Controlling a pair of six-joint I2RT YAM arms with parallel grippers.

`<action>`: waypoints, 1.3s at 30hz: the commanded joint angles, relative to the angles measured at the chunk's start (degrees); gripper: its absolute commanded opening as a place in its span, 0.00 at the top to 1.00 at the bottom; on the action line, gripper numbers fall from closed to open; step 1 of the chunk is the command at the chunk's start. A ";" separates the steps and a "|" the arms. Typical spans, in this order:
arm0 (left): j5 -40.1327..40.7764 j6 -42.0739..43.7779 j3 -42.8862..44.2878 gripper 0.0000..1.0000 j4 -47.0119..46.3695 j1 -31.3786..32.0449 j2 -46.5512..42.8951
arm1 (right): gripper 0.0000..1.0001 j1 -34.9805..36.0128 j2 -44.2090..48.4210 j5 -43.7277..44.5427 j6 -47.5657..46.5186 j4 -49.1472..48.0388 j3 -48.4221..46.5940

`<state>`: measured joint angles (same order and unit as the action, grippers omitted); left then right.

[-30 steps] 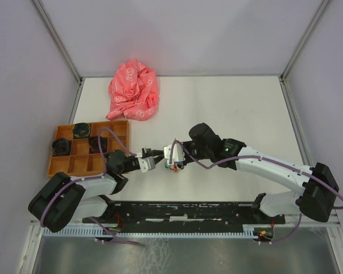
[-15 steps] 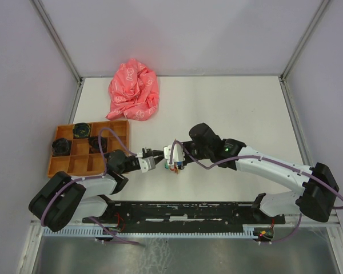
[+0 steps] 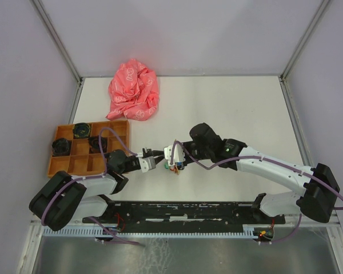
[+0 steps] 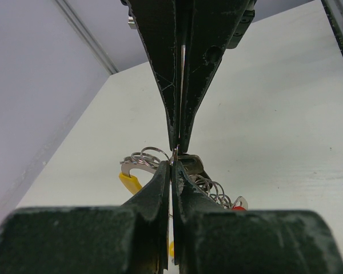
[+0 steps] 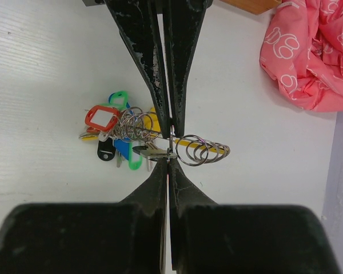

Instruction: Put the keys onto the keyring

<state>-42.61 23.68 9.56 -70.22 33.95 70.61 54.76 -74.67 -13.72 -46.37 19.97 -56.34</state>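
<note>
My two grippers meet tip to tip well above the table. The left gripper [image 3: 161,155] [image 4: 171,166] is shut on a thin wire keyring [image 5: 170,142] seen edge-on. The right gripper [image 3: 170,160] [image 5: 168,164] is shut on the same ring from the opposite side. A silver key [image 5: 153,153] lies crosswise right at that pinch, touching the ring. Behind it a bunch hangs in the air: a chain of rings [image 5: 203,149], a red-headed key [image 5: 102,119], a black-headed one [image 5: 105,151], and green, blue and yellow tags [image 4: 130,181].
An orange compartment tray [image 3: 57,168] with dark items stands to the left beside the left arm. A crumpled pink cloth [image 3: 134,90] [image 5: 308,51] lies at the back left. Walls enclose the white table [image 3: 246,108] on three sides.
</note>
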 commanded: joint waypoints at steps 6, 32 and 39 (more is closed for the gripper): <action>-0.97 1.11 1.42 0.97 -3.38 0.32 -0.65 | 0.99 0.36 1.10 1.80 0.30 -1.54 -0.10; -2.32 0.32 2.12 0.97 -3.11 0.32 -0.21 | 0.99 0.36 2.58 -3.16 1.80 -4.73 0.94; -3.05 -0.51 2.13 0.97 -4.17 0.37 0.05 | 0.99 0.39 2.86 -4.41 2.61 -6.54 1.15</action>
<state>-44.14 23.66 9.58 -69.58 33.93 70.61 54.70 -73.82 -14.48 -44.86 19.14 -54.96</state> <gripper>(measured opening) 0.043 0.015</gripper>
